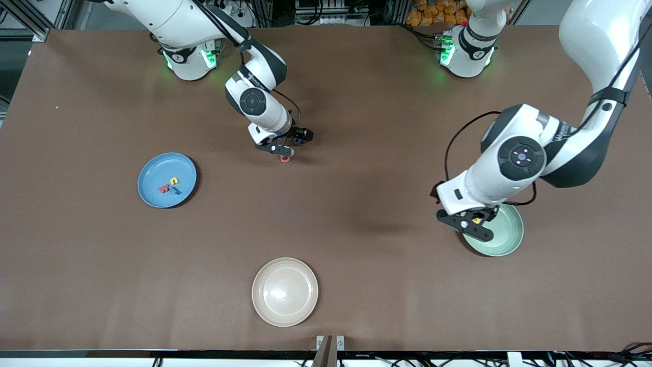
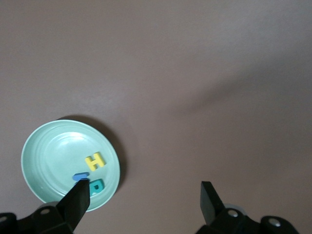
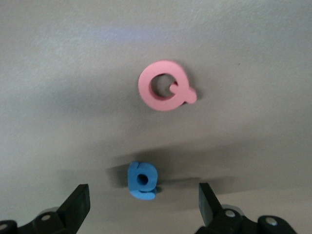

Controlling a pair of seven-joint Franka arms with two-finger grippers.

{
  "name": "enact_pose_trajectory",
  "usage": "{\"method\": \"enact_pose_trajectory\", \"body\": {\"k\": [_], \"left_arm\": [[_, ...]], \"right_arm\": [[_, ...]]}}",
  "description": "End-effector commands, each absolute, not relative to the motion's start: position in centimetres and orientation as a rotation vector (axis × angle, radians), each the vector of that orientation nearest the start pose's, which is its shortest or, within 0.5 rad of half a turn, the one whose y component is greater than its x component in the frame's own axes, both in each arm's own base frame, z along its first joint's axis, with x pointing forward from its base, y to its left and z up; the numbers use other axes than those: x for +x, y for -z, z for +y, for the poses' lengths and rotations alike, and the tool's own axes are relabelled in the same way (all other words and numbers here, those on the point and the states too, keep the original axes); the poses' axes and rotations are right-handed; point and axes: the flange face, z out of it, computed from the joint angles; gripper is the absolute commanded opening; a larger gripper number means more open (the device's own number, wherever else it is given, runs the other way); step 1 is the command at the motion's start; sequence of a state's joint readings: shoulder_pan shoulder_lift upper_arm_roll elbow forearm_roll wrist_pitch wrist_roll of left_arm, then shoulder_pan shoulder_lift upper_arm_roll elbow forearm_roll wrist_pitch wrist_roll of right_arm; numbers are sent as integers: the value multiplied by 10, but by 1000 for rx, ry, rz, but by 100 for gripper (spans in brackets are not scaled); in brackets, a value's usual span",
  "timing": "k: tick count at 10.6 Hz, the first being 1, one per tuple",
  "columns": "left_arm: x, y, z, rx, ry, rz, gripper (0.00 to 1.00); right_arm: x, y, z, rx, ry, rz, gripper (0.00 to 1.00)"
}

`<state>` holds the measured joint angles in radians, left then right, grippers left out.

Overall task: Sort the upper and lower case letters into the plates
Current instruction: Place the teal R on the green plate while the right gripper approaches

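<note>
A wide brown table [image 1: 356, 214] with a matte, cloth-like surface carries three round shallow plates, well apart from one another. The blue plate [image 1: 147, 191] lies toward the right arm's end and holds three small chunky letters: a yellow one [image 1: 174, 180], a red one [image 1: 163, 188] and a blue one [image 1: 177, 190], close together. The cream plate [image 1: 284, 291] lies nearest the front camera, smooth and glossy with a faint ringed rim. The mint green plate [image 2: 48, 161] lies toward the left arm's end; in it are a yellow H [image 2: 95, 161], a teal letter [image 2: 97, 185] and a blue letter [image 2: 79, 176], the last two partly hidden by a gripper finger in the left wrist view.

The left gripper [image 2: 145, 200] hangs over the edge of the green plate, its black fingers spread wide and holding nothing. In the front view the arm's white wrist covers part of that plate.

The right gripper [image 3: 144, 204] is low over the middle of the table, fingers spread and empty. On the table below it lie two loose letters: a blue letter [image 3: 142, 181] standing on edge between the fingers' line, and a pink-red letter [image 3: 166, 86], a flat ring with a short tail, lying just apart from the blue one. Both look like soft foam with rounded edges. In the front view the red one [image 1: 285, 158] shows under the gripper's tips, and a bit of the blue one between its fingers.
</note>
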<state>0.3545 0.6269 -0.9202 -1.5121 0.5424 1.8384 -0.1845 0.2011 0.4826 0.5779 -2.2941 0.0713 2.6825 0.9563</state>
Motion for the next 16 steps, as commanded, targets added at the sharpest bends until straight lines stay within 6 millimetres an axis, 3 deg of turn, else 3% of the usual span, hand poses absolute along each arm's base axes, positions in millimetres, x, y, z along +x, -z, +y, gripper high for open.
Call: {"method": "enact_pose_trajectory", "body": {"k": [1,3,10,13,16], "left_arm": [[639,-405,-234,-3032,-68,669,100],[633,-404,-256,-3016,-70,697,100],[604,-404,-346,-2981,-36,536,100],[594,-400,-362,-2987,-32,450,100],[594,-399,-361,-2992,-34,431,100]], "right_arm": [[365,-166,378,-2926,-336,440,99],[367,-163,378,-2931,-325,418,88],[357,-162,392,-2934,-335,409,83],[360,-161,392,-2933,-332,411,66],[366,-161,389,-2936,-315,413,64]]}}
